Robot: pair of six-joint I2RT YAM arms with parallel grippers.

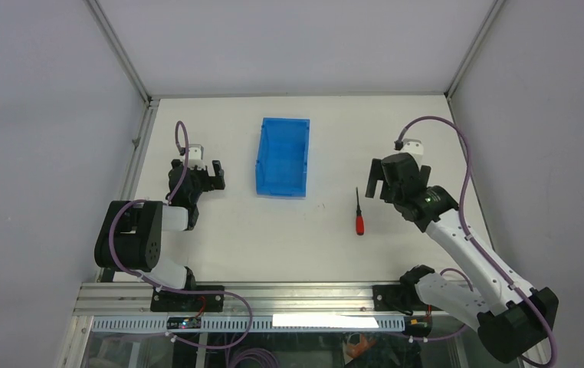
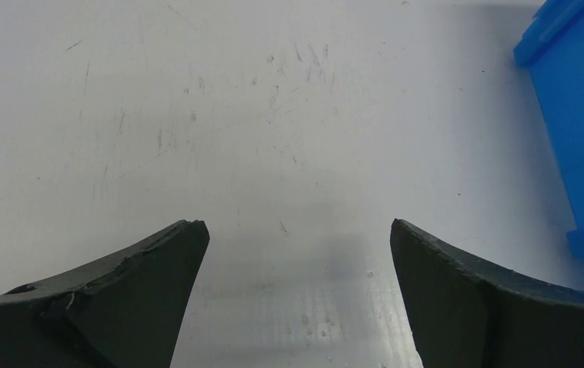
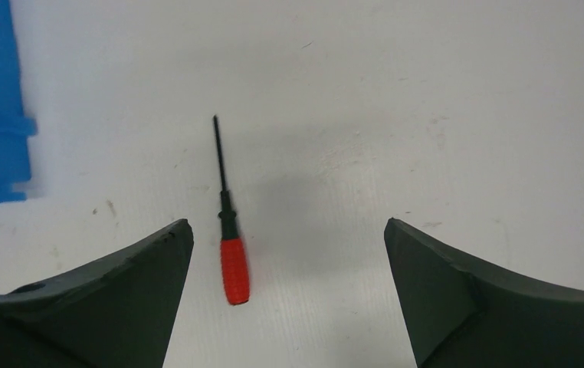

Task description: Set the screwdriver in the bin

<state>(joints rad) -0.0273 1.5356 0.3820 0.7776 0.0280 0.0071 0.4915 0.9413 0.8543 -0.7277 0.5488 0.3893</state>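
Currently the scene holds one screwdriver, one bin, one table and two arms, each with one gripper.

Counts and positions, top view:
- The screwdriver lies flat on the table, outside the bin and to its right, well apart from it. Its red handle points toward the arm bases and its black shaft toward the far edge.
- The bin stands upright near the middle of the far half of the table, between the two grippers. Nothing shows inside it.
- The left gripper sits left of the bin, near it but not touching.
- The right gripper sits just right of the screwdriver's shaft.

Detail shown only by the wrist views:
- Left wrist view: both fingers spread wide with only scuffed table between them. The hand is released and grasps nothing. A blue bin wall fills the right edge.
- Right wrist view: both fingers spread wide, released, grasping nothing. The screwdriver lies on the table between them, nearer the left-hand finger, and no contact shows. A strip of the bin shows at the left edge.
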